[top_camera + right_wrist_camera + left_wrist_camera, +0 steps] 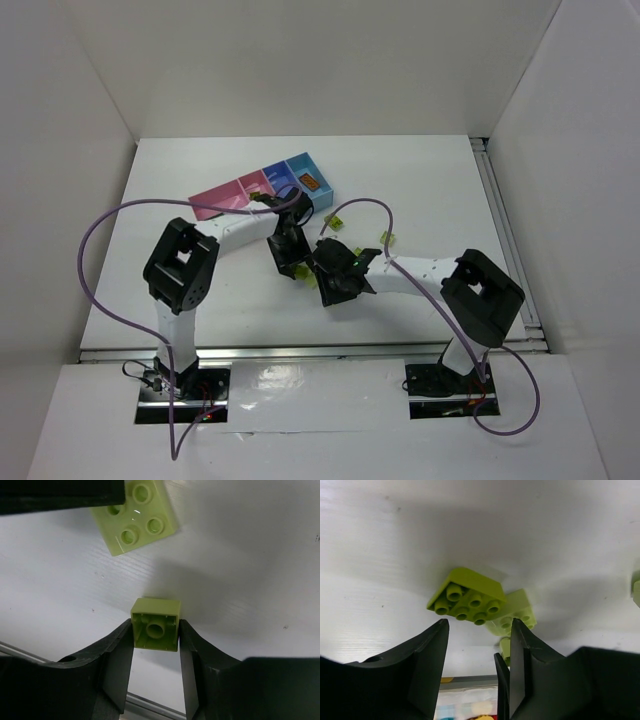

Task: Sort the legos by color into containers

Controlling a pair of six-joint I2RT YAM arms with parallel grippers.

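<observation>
**Right fingers clamp a brick, left fingers stand apart**

In my right wrist view the right gripper squeezes a yellow-green brick, hollow side toward the lens. The left gripper is spread wide over a studded brick. Only the top view shows the bins, side by side, with an orange brick in the light blue one.

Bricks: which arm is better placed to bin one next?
Right. Its gripper clasps a brick between both fingers; the left gripper hangs open, its six-stud brick lying untouched ahead on the table.
</observation>
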